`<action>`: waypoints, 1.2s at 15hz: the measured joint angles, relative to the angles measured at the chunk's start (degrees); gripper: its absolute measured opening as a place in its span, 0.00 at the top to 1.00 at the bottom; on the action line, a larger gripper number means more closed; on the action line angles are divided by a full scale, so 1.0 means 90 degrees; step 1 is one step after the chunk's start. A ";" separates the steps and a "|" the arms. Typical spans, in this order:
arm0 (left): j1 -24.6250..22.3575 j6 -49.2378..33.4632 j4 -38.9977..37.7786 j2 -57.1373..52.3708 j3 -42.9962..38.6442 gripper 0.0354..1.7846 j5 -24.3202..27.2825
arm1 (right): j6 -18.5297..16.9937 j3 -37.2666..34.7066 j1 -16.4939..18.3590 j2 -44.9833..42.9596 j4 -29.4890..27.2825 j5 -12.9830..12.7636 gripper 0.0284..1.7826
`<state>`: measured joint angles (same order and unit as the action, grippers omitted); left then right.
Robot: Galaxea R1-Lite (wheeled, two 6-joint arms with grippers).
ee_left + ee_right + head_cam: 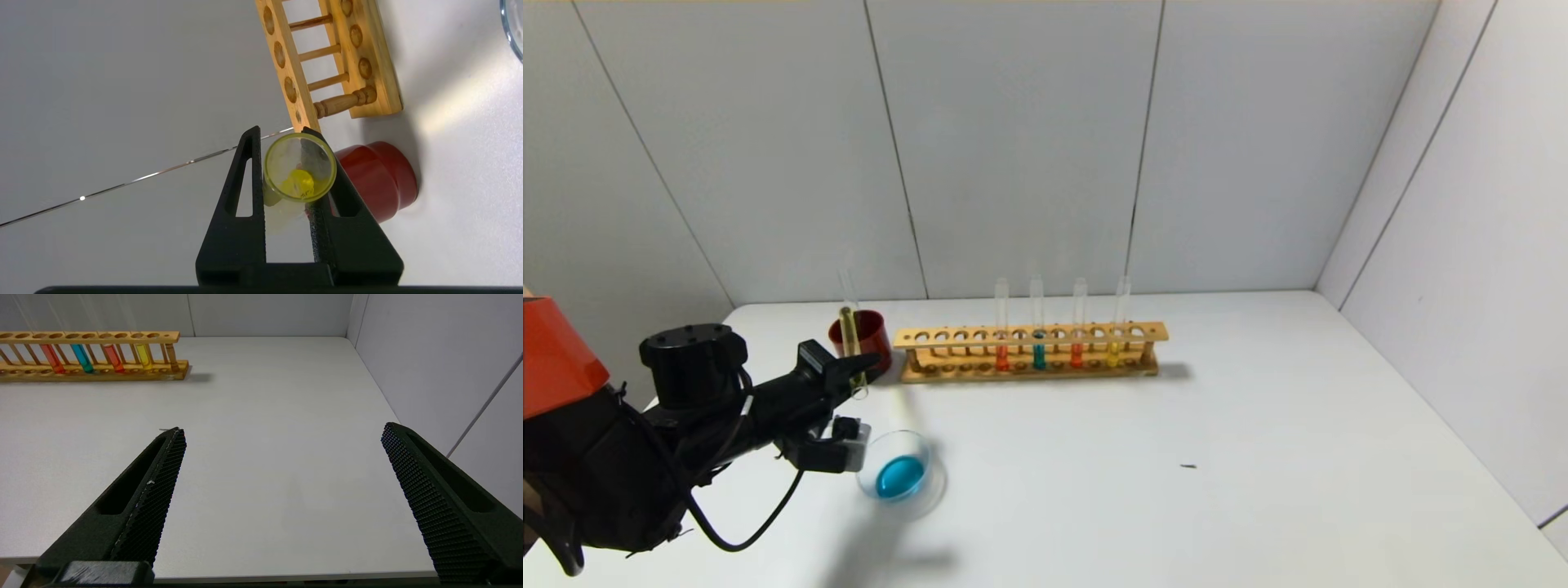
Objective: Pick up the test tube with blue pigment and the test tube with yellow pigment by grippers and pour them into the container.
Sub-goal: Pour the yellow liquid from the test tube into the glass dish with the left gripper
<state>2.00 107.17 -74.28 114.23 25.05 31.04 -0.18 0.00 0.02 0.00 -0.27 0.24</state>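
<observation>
Gripping a slender clear glass test tube with yellow pigment (851, 347) between its two black jaws: left gripper (859, 369), low on the robot's left side of the white table (1258, 457), fingers (249, 192) pressed against the tube's sides. Seen down its open mouth (299, 173) from the left wrist view, a little yellow liquid at the bottom. Held tipped over, close to level, just in front of a dark red opaque cup (867, 336), its far end reaching past the cup's rim in the head view.

Just beside that gripper, nearer the table's front edge: small low round clear glass container (903, 478), a pool of teal-blue liquid lying in it, apart from the tube.

Parked over the near right part of the table: right gripper (282, 435), textured black jaws spread wide with nothing between them, out of the head view.

Farther back, right of the red cup and near the grey panelled wall (1013, 147): long light wooden test tube rack (1029, 351), four tubes standing upright in it. From the robot's left: orange-red tube (1001, 327), test tube with blue pigment (1037, 325), second orange-red tube (1078, 325), then another yellow-filled tube (1117, 325). Remaining holes toward the cup end unfilled.

Small dark speck (1188, 466) on the open tabletop, well right of the glass container.
</observation>
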 joint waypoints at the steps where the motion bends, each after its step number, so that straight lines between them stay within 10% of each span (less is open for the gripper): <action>1: 0.0001 -0.0003 -0.0009 0.0003 0.0003 0.82 -0.0047 | 0.0000 0.0000 0.0000 0.0000 0.0000 -0.0003 0.02; 18: 0.0184 0.0563 -0.0070 0.0138 0.0012 0.82 -0.0228 | 0.0000 0.0000 0.0000 0.0000 0.0000 0.0000 0.02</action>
<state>3.66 112.24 -74.91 115.47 25.16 28.99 -0.18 0.00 0.02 0.00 -0.27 0.24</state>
